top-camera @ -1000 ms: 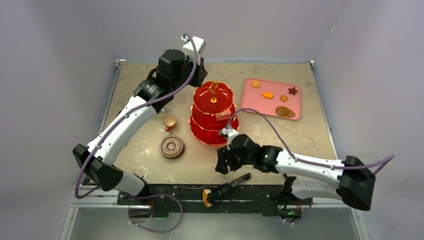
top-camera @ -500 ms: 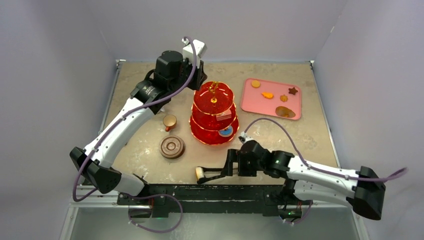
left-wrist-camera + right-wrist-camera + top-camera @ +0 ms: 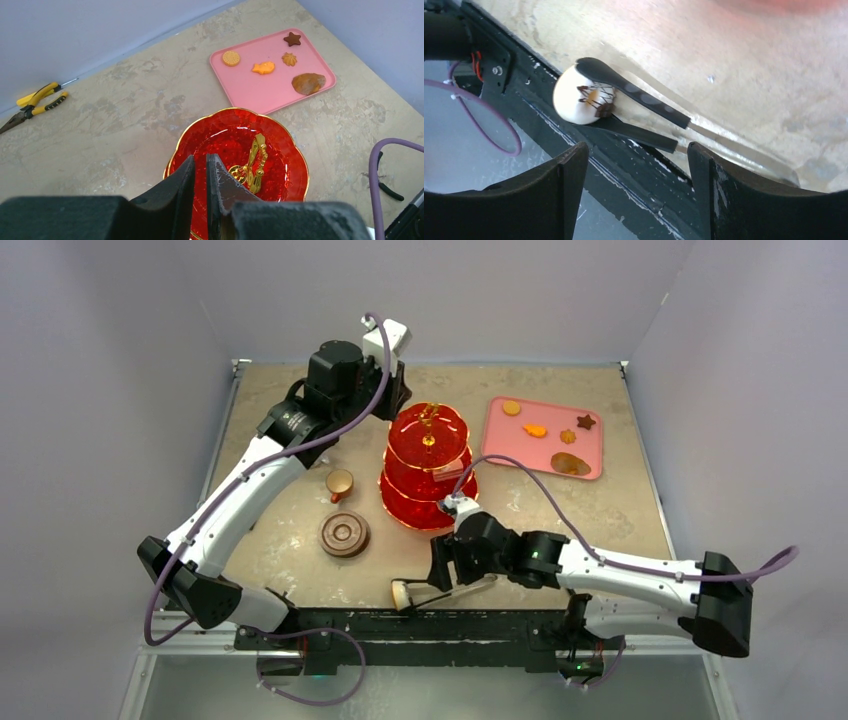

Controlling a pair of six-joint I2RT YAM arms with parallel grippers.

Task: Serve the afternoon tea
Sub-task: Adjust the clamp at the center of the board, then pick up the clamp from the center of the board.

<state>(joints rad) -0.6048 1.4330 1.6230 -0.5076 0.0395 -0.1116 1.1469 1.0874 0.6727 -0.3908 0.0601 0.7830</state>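
Observation:
The red three-tier stand with its gold handle stands mid-table; a small pastry sits on a middle tier. My left gripper hovers behind the top tier, shut with nothing in it. The brown cup and its saucer stand apart, left of the stand. My right gripper is open just over the black tongs, which lie at the table's near edge pinching a white pastry.
A pink tray at the back right carries several pastries: a round cookie, a fish, a star. Yellow pliers lie by the back wall. The black frame runs along the table's near edge.
The tongs and their pastry have moved from the black frame up onto the table's near edge. My right gripper swung right, then back over them. The left arm edged slightly left.

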